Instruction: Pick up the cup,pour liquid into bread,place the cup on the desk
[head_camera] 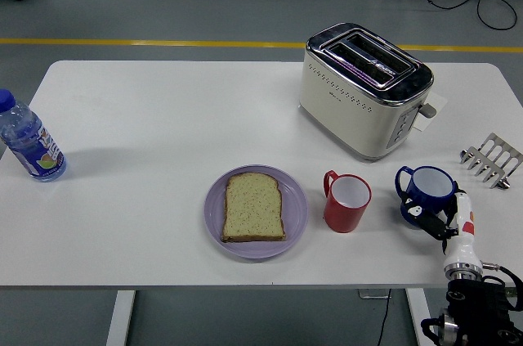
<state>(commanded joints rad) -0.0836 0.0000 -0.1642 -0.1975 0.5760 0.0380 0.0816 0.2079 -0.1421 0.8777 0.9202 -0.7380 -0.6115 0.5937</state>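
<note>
**Blue cup held, lowered to the table**

The right hand (448, 222) has its fingers wrapped around the round dark blue cup (425, 193) near the table's right edge. The slice of brown bread (254, 207) lies flat on the round purple plate (295, 203), well apart. The cup has already been lifted and has just been lowered to the table.

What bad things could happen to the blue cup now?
The right hand holds the blue cup only from its near side, so it might slip or tip. If it went toward the bread, it could bump the red cup in between. Liquid might spill onto the table.
</note>
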